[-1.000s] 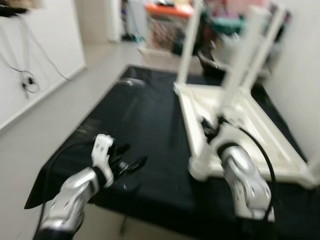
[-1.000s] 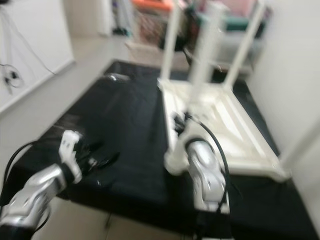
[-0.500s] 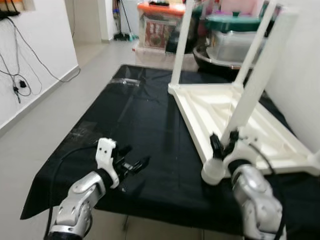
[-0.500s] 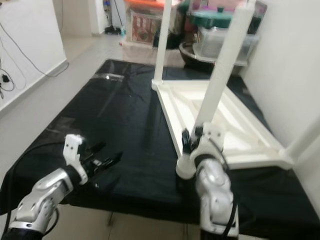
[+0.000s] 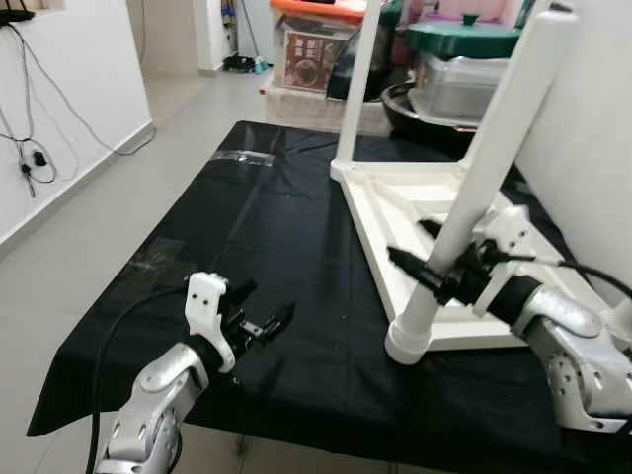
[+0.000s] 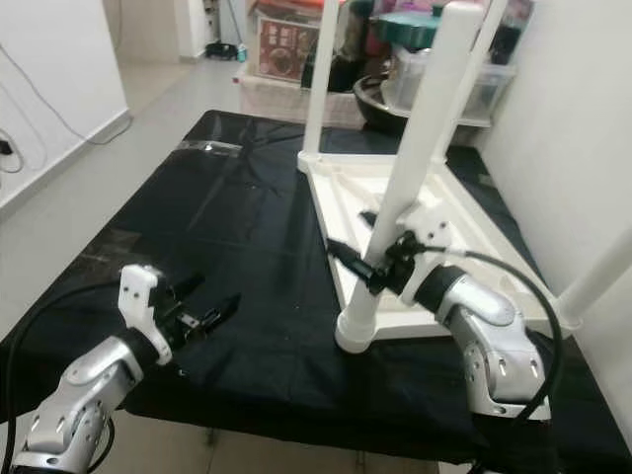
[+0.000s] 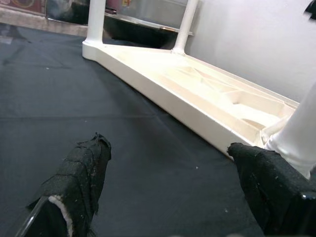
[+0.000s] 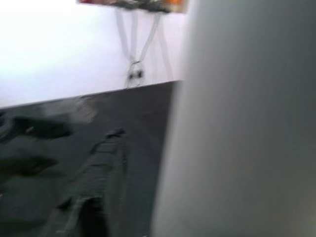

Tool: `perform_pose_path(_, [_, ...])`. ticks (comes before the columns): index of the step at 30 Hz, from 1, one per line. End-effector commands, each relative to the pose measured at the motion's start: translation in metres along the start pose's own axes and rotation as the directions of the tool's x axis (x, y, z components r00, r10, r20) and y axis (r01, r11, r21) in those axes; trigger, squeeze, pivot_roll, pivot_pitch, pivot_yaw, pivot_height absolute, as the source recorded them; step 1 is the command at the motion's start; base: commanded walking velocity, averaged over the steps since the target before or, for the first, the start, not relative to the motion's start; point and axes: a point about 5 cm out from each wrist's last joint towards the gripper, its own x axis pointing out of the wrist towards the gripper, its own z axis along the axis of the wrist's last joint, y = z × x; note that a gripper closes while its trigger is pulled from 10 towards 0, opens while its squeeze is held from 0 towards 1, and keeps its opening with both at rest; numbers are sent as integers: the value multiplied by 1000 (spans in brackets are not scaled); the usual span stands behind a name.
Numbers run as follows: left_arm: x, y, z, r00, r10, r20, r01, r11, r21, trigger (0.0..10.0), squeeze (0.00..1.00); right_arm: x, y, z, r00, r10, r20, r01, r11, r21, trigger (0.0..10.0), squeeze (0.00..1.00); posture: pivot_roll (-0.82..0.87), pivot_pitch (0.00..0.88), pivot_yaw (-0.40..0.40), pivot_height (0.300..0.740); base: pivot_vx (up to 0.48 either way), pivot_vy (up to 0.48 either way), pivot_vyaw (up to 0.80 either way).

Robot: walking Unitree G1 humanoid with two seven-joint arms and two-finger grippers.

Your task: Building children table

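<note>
Where the right gripper [image 5: 427, 269] meets the near table leg [image 5: 472, 202], its two black fingers sit on either side of the white tube and are open around it, a short way above the leg's socket; the right wrist view is blurred and shows the pale leg close against the lens with one dark finger [image 8: 94, 197] beside it. Behind the fingers, the silver right arm [image 5: 573, 341] reaches in from the robot's right, with a black cable looping over it. The left gripper [image 5: 259, 323] hovers above the black cloth [image 5: 257, 227], its fingers [image 7: 81, 173] spread apart and holding nothing (the left wrist view shows bare cloth between them). The children's table [image 5: 444, 247] lies upside down on the cloth, toward the robot's right, its white top flat on the fabric and its legs pointing up; the far leg [image 5: 357, 84] stands at the far corner. Beyond the cloth stand a storage box with an orange lid [image 5: 321, 39] and a grey bin with a green lid [image 5: 464, 64]. Loose cables [image 5: 35, 148] hang on the white wall at the robot's left.
</note>
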Motion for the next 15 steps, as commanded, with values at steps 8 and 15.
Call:
perform_pose_path(8, [-4, 3, 4, 992, 119, 38, -121, 991, 51, 10000, 0, 20, -24, -47, 838, -492, -237, 510, 860, 20, 0, 0, 123, 0, -96, 740, 0, 0, 0])
perform_pose_path(15, [-6, 14, 28, 951, 279, 130, -296, 946, 135, 10000, 0, -35, -17, -52, 331, -888, -319, 943, 322, 82, 0, 0, 110, 0, -85, 740, 0, 0, 0])
